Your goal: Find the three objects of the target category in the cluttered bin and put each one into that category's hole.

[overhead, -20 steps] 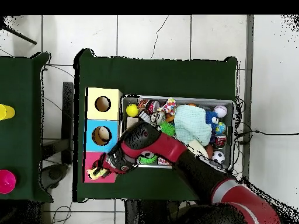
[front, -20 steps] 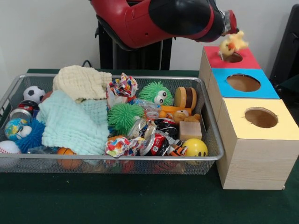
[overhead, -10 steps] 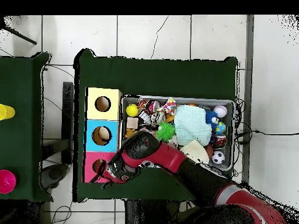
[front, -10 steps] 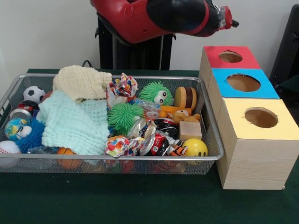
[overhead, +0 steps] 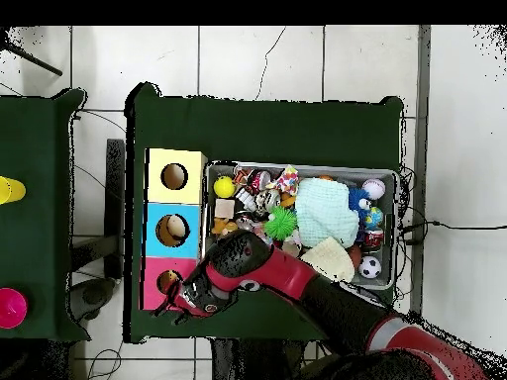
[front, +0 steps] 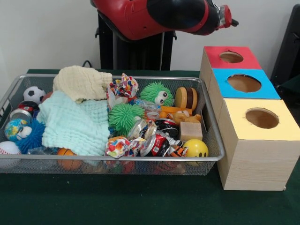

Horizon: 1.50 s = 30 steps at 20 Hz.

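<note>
- My gripper (overhead: pixel 174 297) hovers beside the red box's hole (front: pixel 231 57).
- My fingers are open.
- The wire bin (front: pixel 212 159) sits beside the boxes.

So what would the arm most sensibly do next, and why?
Probably swing back over the wire bin to pick again. The gripper hangs by the red box with nothing in it, while soft toys like the green fuzzy creature and the small orange bear lie in the clutter.
</note>
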{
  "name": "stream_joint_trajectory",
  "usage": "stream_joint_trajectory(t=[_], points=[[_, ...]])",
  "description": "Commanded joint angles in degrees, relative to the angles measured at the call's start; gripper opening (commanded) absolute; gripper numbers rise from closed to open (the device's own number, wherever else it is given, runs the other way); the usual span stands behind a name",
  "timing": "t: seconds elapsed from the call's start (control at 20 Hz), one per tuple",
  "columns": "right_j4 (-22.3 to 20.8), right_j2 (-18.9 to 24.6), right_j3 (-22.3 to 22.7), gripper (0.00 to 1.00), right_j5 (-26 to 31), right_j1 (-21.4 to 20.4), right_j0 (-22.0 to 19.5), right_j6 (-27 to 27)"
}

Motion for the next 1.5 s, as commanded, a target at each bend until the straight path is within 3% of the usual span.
stream_joint_trajectory(t=[0.05, 0.1, 0.45, 0.6, 0.95, 1.1, 1.3, 1.5], points=[[-7.8, -3.7, -5.1, 1.0, -8.1, -4.7, 1.4, 1.9], [-9.8, -4.5, -6.1, 1.0, -8.7, -6.2, 2.0, 2.1], [-11.9, -3.2, -8.2, 1.0, -4.3, -12.1, 1.0, 2.2], [-13.8, -3.5, -9.4, 1.0, -7.1, -13.5, 1.6, 2.5], [-24.2, -6.1, -11.6, 1.0, -25.2, -12.6, 4.1, 3.7], [-29.3, -8.4, -11.6, 1.0, -35.6, -13.1, 6.3, 6.0], [-32.4, -12.3, -13.3, 1.0, -43.3, -12.5, 9.3, 7.4], [-32.9, -14.4, -13.7, 1.0, -46.2, -13.1, 11.0, 6.0]])
